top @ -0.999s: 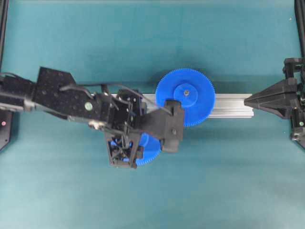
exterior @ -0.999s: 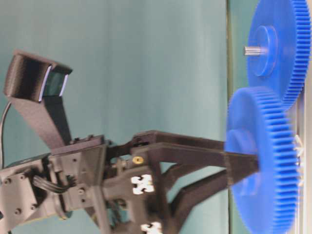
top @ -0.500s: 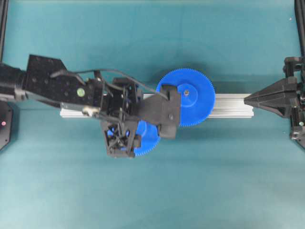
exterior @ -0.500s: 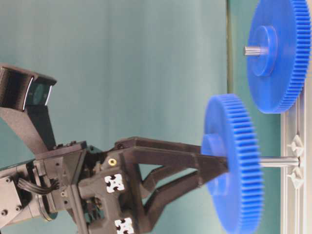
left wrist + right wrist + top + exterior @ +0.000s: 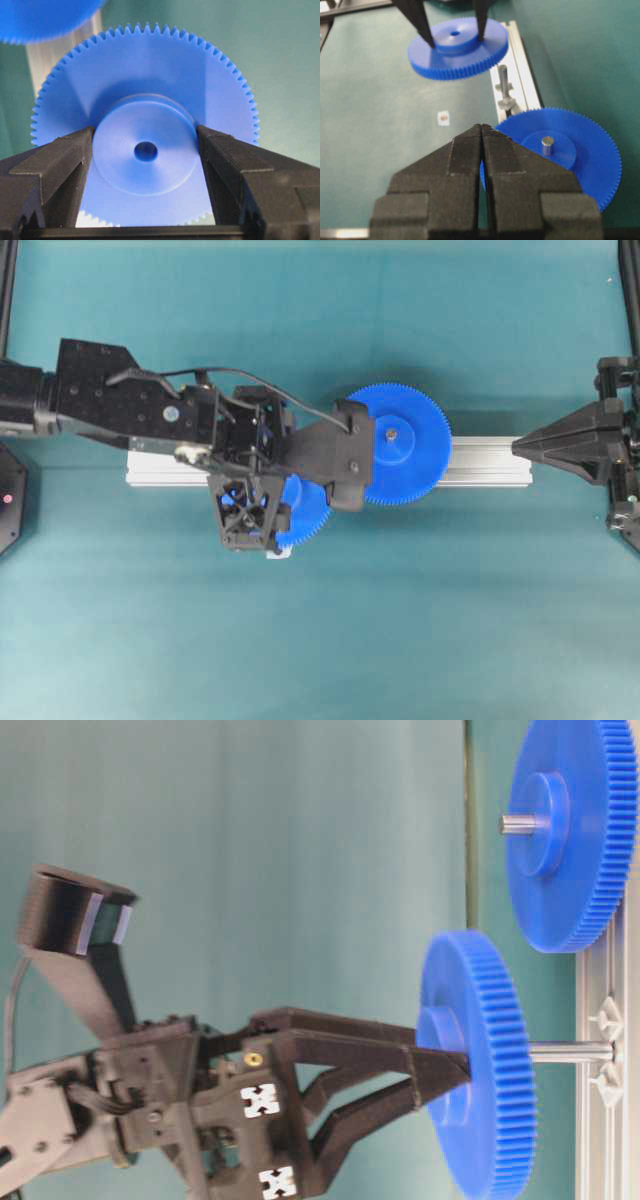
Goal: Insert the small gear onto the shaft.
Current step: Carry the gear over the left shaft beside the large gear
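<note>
Only left pincer [image 5: 145,137] clasps small gear [image 5: 145,150]

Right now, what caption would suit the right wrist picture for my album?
Left pincer holds the small gear above the table, beside the shaft; the big gear sits already mounted.

You get four views. The overhead camera looks straight down from well above, the rail [image 5: 470,462] running three to nine o'clock. The table-level camera sits close and turned on its side, the tabletop at three o'clock. Your left wrist camera looks very near onto the small gear [image 5: 146,150]. The right wrist camera faces nine o'clock across the table, sharing that gear, the shaft [image 5: 503,80] and the big gear [image 5: 560,150] with the table-level view.
</note>
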{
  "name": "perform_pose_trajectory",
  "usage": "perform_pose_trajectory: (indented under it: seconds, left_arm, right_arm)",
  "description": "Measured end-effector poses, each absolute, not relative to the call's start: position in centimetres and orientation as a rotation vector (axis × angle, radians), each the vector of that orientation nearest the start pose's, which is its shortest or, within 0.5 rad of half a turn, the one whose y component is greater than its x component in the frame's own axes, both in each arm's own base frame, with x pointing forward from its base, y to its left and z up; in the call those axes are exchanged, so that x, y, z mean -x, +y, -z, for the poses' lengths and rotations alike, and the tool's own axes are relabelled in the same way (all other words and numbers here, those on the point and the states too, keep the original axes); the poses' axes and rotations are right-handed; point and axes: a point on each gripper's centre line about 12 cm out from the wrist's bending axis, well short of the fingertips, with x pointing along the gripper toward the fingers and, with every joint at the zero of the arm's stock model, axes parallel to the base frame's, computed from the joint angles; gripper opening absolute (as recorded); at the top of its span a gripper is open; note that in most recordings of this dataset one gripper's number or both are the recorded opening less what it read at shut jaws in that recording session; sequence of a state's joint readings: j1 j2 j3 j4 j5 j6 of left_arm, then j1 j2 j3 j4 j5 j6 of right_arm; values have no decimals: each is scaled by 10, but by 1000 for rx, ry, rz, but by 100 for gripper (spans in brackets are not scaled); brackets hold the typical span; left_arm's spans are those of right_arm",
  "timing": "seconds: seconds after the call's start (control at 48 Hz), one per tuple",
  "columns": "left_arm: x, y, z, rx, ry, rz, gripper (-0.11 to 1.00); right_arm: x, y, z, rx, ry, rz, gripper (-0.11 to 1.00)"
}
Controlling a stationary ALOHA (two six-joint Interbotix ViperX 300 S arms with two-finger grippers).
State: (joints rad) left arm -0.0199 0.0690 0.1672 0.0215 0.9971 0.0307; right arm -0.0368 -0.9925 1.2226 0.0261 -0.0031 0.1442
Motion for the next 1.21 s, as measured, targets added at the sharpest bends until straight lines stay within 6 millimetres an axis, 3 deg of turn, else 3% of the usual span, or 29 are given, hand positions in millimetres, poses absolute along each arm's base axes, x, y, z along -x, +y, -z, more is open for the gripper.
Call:
perform_pose_trajectory:
  seconds: [0.666,1.207]
  left_arm:
    - [-409,22,-236,-75,1238,9,69]
    - [-418,38,-213,-69,1249,-9,69]
  right_arm:
    - [-188,-8,-246,-175,223,64,4]
    - [-188,-8,-245,-196,225,66,4]
